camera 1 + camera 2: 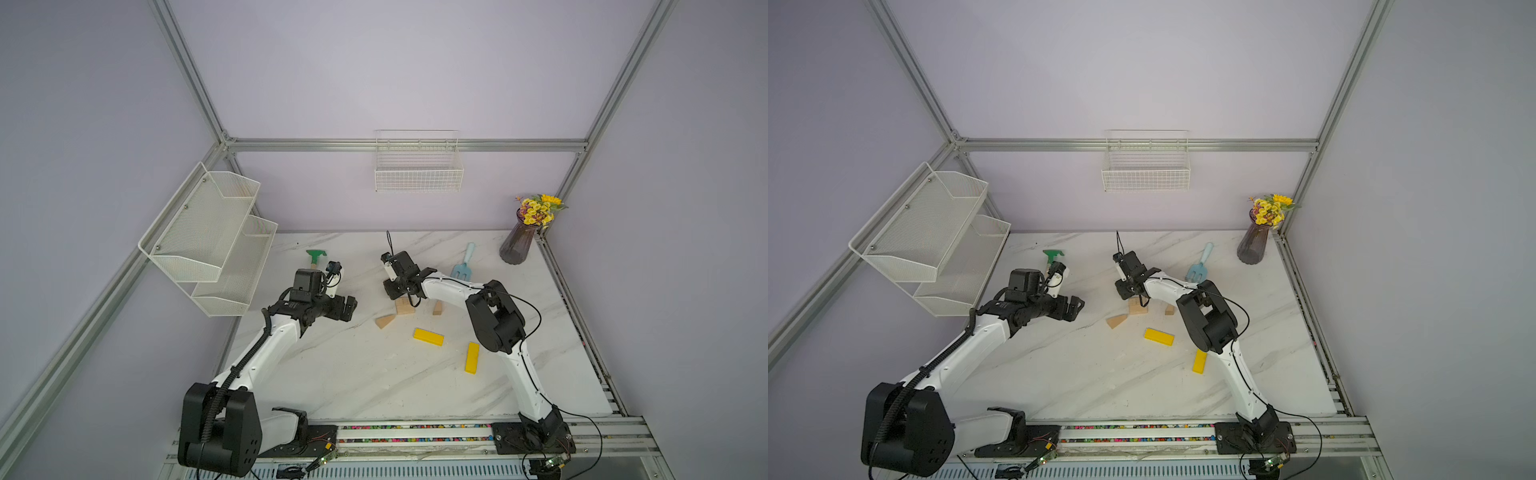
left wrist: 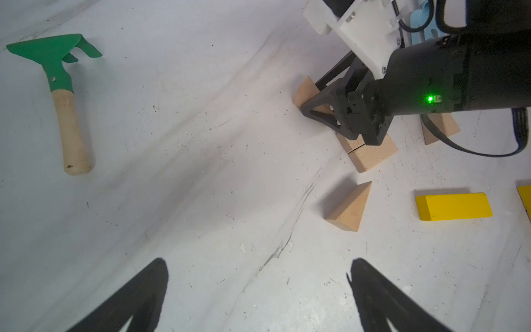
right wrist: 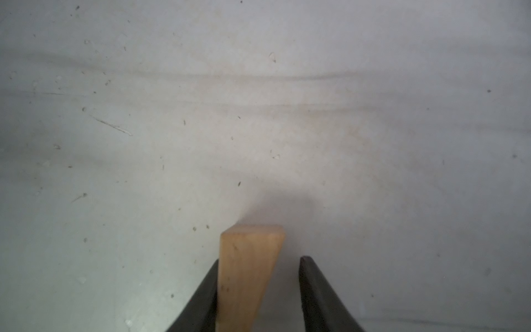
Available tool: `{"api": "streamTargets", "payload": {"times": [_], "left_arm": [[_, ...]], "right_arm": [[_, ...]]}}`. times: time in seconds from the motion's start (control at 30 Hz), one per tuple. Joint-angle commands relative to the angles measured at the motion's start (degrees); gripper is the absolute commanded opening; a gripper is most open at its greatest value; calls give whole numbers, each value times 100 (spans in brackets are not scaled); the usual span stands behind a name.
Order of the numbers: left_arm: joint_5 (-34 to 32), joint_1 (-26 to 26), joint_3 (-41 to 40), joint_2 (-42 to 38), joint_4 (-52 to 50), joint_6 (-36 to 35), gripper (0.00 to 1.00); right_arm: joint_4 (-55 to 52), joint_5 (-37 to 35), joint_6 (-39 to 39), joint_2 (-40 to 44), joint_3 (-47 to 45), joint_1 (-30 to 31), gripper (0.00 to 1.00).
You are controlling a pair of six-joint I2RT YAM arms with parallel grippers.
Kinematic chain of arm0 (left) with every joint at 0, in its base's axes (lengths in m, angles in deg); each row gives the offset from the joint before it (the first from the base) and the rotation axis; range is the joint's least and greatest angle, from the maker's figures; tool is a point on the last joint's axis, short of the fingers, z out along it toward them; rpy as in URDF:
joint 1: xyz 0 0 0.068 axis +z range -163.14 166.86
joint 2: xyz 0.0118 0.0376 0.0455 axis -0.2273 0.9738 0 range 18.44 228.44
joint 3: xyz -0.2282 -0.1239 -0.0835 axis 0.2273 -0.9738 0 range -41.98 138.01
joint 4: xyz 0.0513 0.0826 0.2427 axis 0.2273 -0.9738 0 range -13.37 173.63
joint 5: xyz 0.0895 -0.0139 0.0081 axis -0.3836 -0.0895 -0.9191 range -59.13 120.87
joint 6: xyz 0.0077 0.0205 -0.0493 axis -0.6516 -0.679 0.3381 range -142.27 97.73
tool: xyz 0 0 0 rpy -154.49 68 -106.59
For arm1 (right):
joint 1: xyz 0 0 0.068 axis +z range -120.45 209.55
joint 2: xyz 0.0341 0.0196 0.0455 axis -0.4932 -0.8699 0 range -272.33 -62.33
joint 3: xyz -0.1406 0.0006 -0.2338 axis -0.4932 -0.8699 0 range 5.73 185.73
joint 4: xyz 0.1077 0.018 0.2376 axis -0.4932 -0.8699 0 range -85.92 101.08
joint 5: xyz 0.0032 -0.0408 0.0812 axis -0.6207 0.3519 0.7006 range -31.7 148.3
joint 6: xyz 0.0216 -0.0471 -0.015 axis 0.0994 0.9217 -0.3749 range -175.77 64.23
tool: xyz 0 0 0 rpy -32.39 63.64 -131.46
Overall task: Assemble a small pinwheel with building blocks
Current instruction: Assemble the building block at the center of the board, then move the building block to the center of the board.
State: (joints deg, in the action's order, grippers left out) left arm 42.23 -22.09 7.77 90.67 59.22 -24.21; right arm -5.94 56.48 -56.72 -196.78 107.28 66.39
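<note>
Surrounding room: lilac walls (image 1: 374, 83), aluminium frame (image 1: 395, 145); mesh shelf (image 1: 208, 232) left, wire basket (image 1: 417, 170) far.
Surface: white marbled table (image 1: 353, 374), scuffed.
Far right corner: vase (image 1: 517, 245) of yellow flowers.
Left gripper (image 2: 258, 261): spread wide, empty, above the table's left.
Right gripper (image 3: 259, 259): jaws apart astride a wood wedge (image 3: 247, 281), one finger touching it, the other clear.
Tools: green rake (image 1: 316, 255) far left, blue fork (image 1: 463, 266) far right.
Pieces: building blocks (image 1: 437, 308) loose mid-table; two wood blocks (image 1: 404, 308) touching, two yellow bars (image 1: 428, 336) nearer.

Two pale wood rectangular blocks (image 1: 405, 311) touch mid desk (image 1: 353, 374), with pale wood wedges (image 1: 385, 321) beside them. Two yellow bars (image 1: 428, 336) lie flat nearer its front edge.
</note>
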Motion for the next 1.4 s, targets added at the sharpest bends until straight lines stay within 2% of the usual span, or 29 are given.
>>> {"api": "streamTargets", "payload": {"times": [0.0,0.33,0.63,0.77,1.03,1.2,1.37], "left_arm": [[90,51,34,2,230,105,100],[114,43,34,33,270,131,100],[286,45,-23,-57,382,61,100],[605,43,35,-18,359,-177,100],[758,-7,289,-67,270,-202,100],[773,-161,198,-136,252,-158,100],[693,-315,45,-261,243,-156,100]], "right_arm": [[-275,11,52,64,-84,-52,44],[-270,136,-6,429,212,-46,66],[-330,242,-78,1041,399,-46,72],[-229,18,-303,1754,-176,-62,74],[-524,-717,-1597,2995,-2049,-391,72],[-773,-784,-2050,3096,-2713,-714,69],[-838,-726,-2121,2883,-2965,-836,67]]}}
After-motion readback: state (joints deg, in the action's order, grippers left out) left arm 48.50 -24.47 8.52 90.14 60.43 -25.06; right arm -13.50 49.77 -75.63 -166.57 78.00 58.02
